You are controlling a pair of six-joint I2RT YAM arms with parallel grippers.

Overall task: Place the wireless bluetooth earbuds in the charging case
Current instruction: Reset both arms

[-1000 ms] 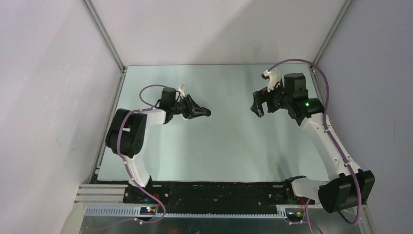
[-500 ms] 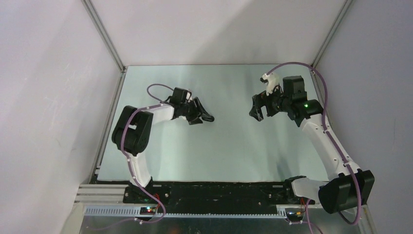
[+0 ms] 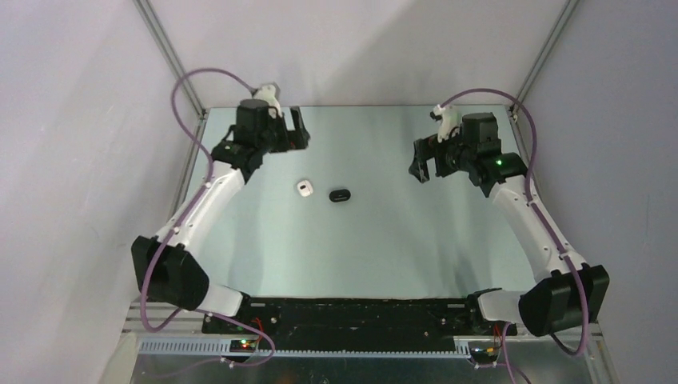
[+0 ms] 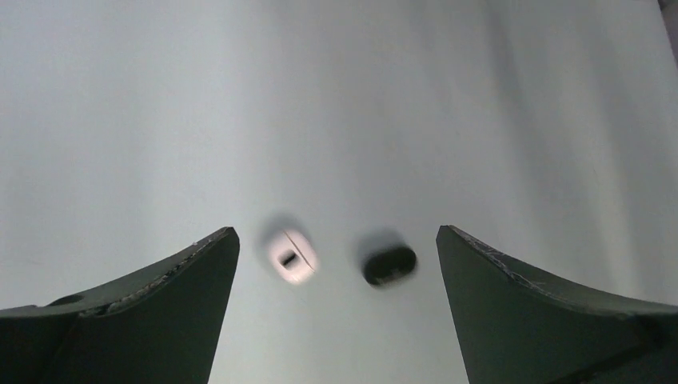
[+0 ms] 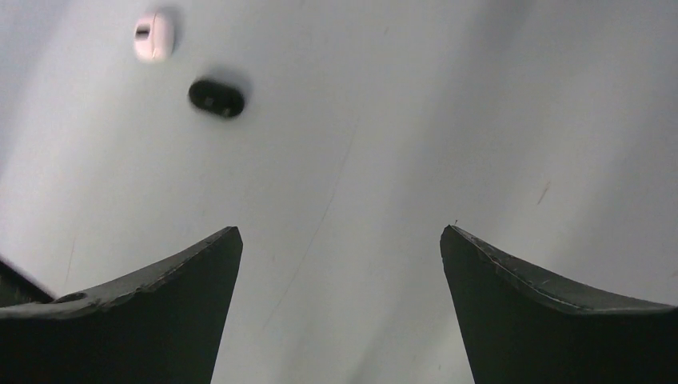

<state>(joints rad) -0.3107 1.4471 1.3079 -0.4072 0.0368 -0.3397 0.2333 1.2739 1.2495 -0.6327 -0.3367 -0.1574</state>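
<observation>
Withdrew left claw (image 4: 336,240) from mid-worktop (image 3: 384,240) and spread it wide, empty; kept right claw (image 5: 340,232) spread too. Left white case (image 3: 305,188) and black case (image 3: 341,195) lying shut; no earbuds seen, probably stowed.

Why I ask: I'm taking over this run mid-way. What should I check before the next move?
1. Left gripper open and empty: ok, jaws stand wide with nothing between them.
2. Right gripper open and empty: ok.
3. White case and black case lying apart on the table: ok, side by side with a gap.
4. Both cases clear of the grippers: ok, neither is touched.
5. Case lids open to take earbuds: cannot tell; both look like closed pebbles, and the wrist views are blurred.
6. Earbuds located: not ok, none show in any view.
</observation>
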